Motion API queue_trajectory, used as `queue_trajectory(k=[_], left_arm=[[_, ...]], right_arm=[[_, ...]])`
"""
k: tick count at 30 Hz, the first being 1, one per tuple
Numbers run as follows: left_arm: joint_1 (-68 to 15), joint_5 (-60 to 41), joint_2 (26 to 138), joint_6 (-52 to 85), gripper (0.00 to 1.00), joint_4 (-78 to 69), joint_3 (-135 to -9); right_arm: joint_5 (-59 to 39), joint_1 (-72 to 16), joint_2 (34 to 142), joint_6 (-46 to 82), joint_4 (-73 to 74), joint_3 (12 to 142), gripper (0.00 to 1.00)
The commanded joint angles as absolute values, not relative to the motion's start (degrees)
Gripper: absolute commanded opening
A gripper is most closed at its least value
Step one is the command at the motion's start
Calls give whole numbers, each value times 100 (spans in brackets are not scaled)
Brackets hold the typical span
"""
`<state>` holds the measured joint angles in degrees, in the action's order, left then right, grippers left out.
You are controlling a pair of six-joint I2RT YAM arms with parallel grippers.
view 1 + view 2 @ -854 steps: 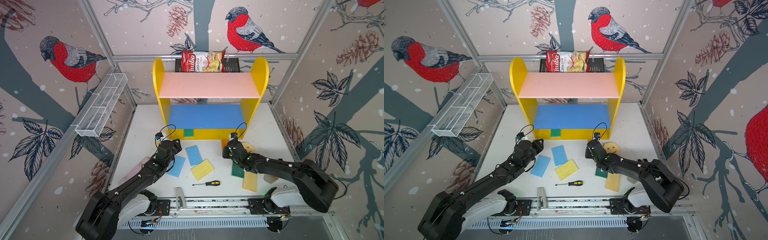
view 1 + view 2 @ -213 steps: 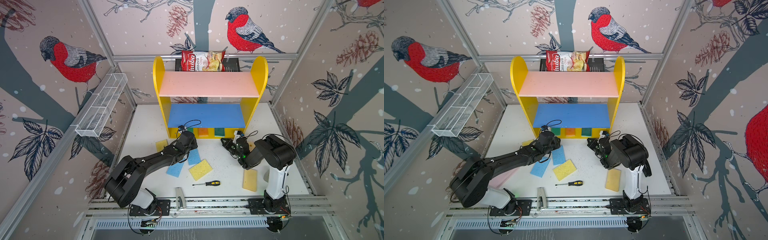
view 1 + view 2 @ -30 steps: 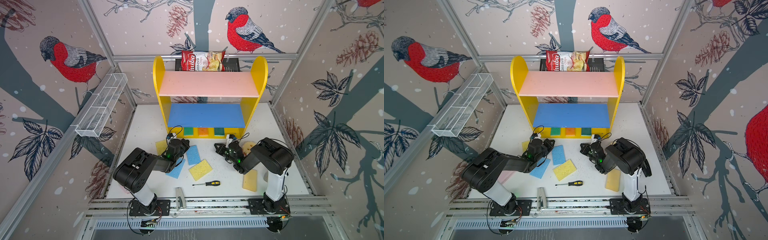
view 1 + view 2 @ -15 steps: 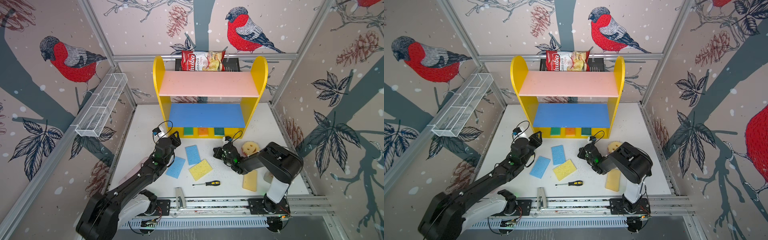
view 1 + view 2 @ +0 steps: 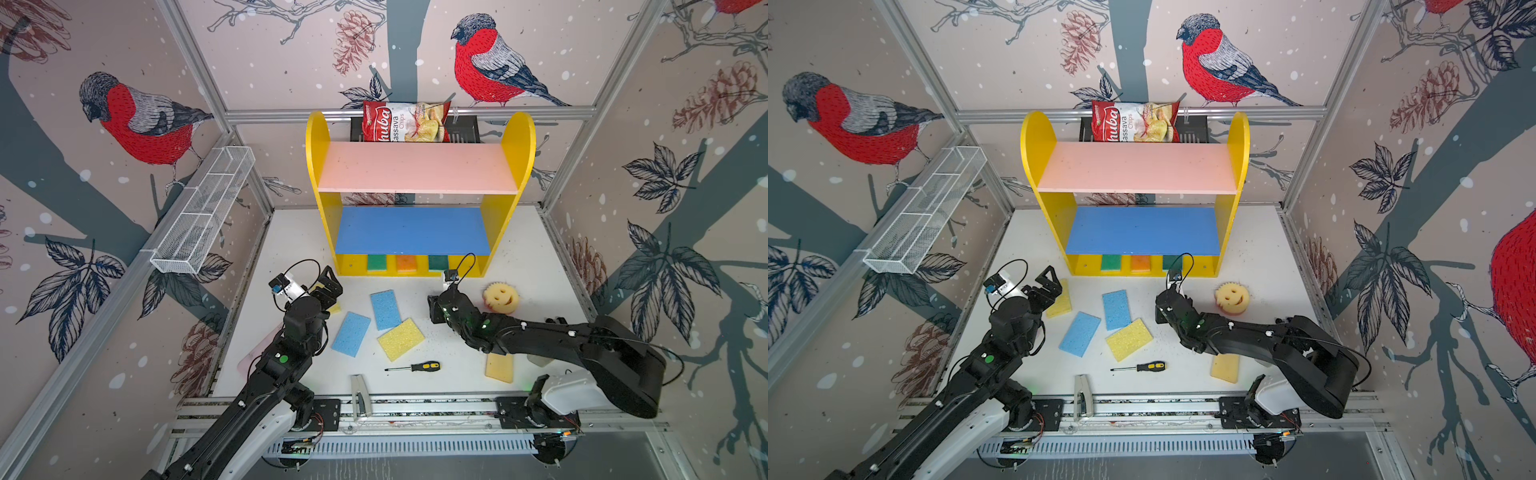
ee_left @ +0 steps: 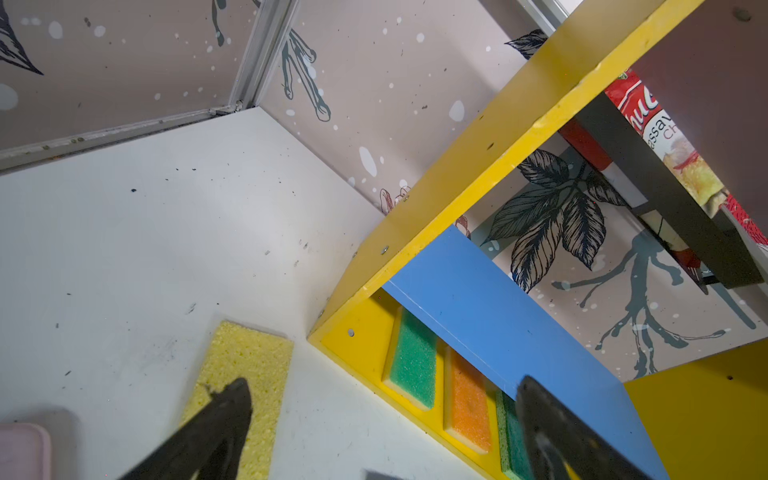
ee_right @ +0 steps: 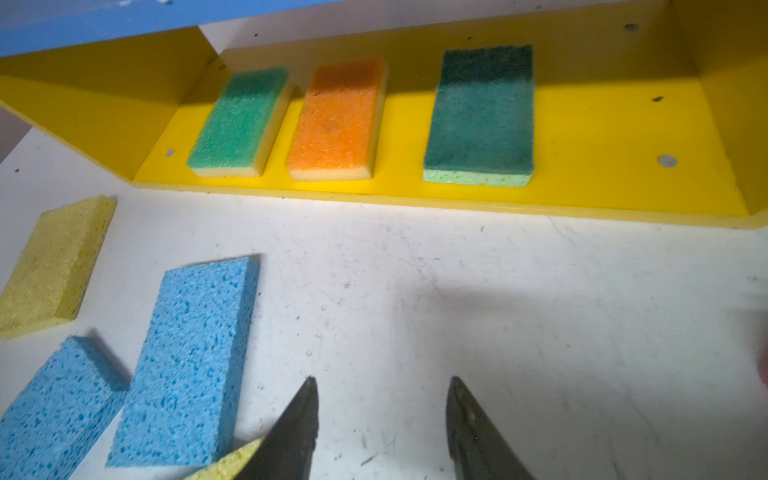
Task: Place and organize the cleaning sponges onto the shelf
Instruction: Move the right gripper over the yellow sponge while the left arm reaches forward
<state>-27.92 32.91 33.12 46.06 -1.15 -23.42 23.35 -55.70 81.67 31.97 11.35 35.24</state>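
The yellow shelf [image 5: 318, 166] [image 5: 1034, 166] stands at the back. On its base lie a green [image 7: 239, 120], an orange [image 7: 336, 120] and a dark green sponge [image 7: 480, 112]. Loose on the table are two blue sponges [image 5: 385, 309] [image 5: 351, 333], a yellow one [image 5: 401, 338], another yellow one [image 5: 499, 368] and the round smiley sponge [image 5: 500, 296]. My left gripper [image 5: 328, 289] [image 6: 384, 384] is open above a further yellow sponge [image 6: 245, 365]. My right gripper [image 5: 434, 307] [image 7: 382, 380] is open over bare table in front of the shelf, holding nothing.
A chips bag [image 5: 405, 122] sits in a black basket behind the shelf. A white wire tray [image 5: 203, 212] hangs on the left wall. A screwdriver [image 5: 415, 367] and a grey tool [image 5: 358, 392] lie near the front rail. A pink flat thing [image 5: 253, 357] lies under the left arm.
Both grippers went from shut to open. The left gripper moved left, away from the blue sponges, to above the yellow sponge. The right arm's elbow moved back and to the right.
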Motion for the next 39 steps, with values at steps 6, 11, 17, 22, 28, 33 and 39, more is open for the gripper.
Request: queue_trajectory(k=[6,11,17,22,28,33,39], left_arm=[[-2775,3345,3225,4587,97,147,-2305],[-2767,3218,3277,4667,97,50,-2275],[-2745,3075,3374,4719,97,88,-2294],[-2712,2950,3469,4772,97,220,-2341],[-2630,2810,3605,4790,97,270,-2355],[-2391,2598,3794,4898,97,398,-2364],[-2224,2340,3959,4871,97,95,-2319]], right_arm=[[1522,-5940,9163,2927,679,4697,60],[1002,-5949,9832,2979,521,5246,62],[531,-5939,10291,2942,455,5480,62],[291,-5910,10585,2940,453,5633,61],[310,-5891,10556,2892,483,5716,60],[939,-6070,10202,2529,83,5720,61],[1212,-6055,9642,2520,-470,5123,63]])
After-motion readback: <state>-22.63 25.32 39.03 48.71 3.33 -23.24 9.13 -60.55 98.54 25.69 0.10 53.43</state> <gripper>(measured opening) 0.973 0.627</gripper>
